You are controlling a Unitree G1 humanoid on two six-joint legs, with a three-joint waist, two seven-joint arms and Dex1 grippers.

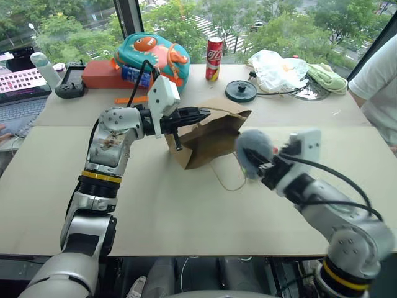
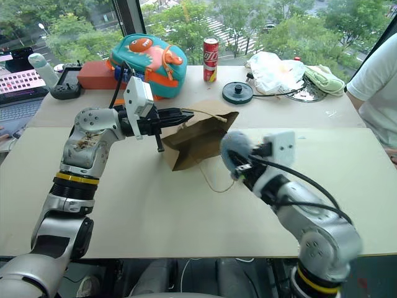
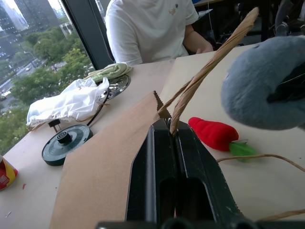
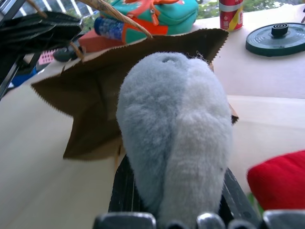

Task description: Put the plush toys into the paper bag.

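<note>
The left gripper (image 1: 200, 113) is clamped tight on a twine handle (image 3: 209, 67) of the paper bag (image 1: 208, 138), its fingers closed flat together with the twine pinched between them, so the bag's mouth is lifted and gapes toward the right arm. The bag stands near the middle of the table (image 1: 186, 211), its other handle (image 1: 224, 177) looping loose on the tabletop at about 5 o'clock from the bag. The right gripper (image 2: 243, 162) has its fingers closed around the grey-blue plush toy (image 1: 253, 149), held in the air just off the bag's mouth, at roughly 4 o'clock from it. The red plush toy (image 3: 213, 133) with its green leafy end lies on the table beside the bag.
</note>
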